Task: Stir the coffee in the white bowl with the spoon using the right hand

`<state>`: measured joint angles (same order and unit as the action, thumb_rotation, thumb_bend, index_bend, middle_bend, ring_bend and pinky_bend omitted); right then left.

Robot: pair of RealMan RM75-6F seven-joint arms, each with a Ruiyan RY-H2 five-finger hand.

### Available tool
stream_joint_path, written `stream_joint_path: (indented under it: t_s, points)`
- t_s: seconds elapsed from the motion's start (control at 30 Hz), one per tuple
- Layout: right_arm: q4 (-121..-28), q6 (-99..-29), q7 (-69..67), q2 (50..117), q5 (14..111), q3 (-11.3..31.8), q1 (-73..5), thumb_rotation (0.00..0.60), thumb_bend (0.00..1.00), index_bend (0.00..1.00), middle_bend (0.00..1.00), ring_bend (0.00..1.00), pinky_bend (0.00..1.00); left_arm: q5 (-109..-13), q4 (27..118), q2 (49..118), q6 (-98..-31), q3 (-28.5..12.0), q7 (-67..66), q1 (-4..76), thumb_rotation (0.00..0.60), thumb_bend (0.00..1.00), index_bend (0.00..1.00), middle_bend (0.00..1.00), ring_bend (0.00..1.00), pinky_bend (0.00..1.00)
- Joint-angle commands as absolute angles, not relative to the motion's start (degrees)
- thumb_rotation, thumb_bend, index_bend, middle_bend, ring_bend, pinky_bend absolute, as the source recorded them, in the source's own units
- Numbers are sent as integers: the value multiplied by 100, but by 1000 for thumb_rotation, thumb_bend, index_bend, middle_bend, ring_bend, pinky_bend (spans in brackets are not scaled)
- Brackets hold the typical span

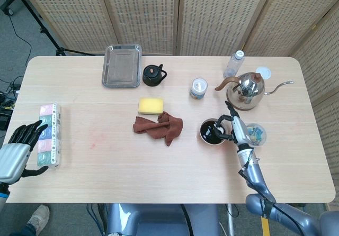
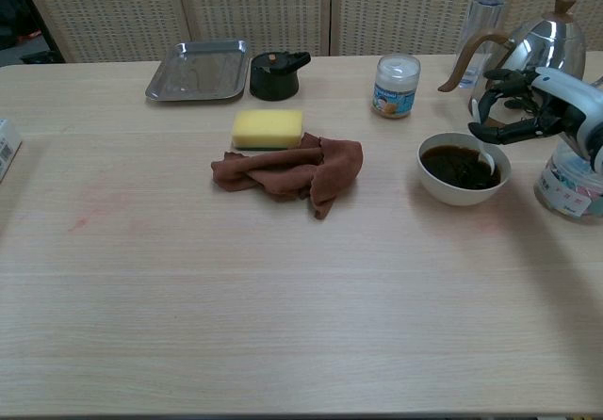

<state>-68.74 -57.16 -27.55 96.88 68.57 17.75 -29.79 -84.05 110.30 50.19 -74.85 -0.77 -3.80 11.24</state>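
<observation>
The white bowl (image 2: 441, 185) of dark coffee (image 2: 456, 165) stands right of the table's middle, and it also shows in the head view as the bowl (image 1: 203, 132). My right hand (image 2: 529, 111) hovers over the bowl's right rim and pinches the white spoon (image 2: 484, 151), whose tip dips into the coffee at the right edge. In the head view the right hand (image 1: 236, 129) sits just right of the bowl. My left hand (image 1: 17, 151) hangs at the table's left edge, fingers apart and holding nothing.
A steel kettle (image 1: 246, 90) and a water bottle (image 1: 234, 64) stand behind the bowl, a small jar (image 1: 199, 88) to its back left. A clear plastic container (image 2: 570, 189) is close under the right wrist. Brown cloth (image 1: 159, 126), yellow sponge (image 1: 150, 106), tray (image 1: 122, 65), black teapot (image 1: 153, 75), tissue pack (image 1: 49, 135).
</observation>
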Motion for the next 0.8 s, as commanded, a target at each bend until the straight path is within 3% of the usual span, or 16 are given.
stream_joint_path:
  t_s: [0.03, 0.4, 0.8]
  points:
    - [-7112, -5774, -2760, 9541, 6904, 1689, -2863, 600, 722, 709, 0, 0, 0, -8414, 11031, 5021, -7489, -73, -384, 1123, 600, 60, 0, 0, 0, 0]
    - [-7555, -5754, -2594, 9618, 6910, 1626, -2895, 600, 724, 710, 0, 0, 0, -8448, 11009, 4993, -7501, -65, -306, 1117, 600, 59, 0, 0, 0, 0]
    - [-6919, -5539, -2473, 10168, 6518, 1975, -3253, 600, 724, 710, 0, 0, 0, -8406, 10974, 4964, -7453, -83, -218, 1144, 600, 59, 0, 0, 0, 0]
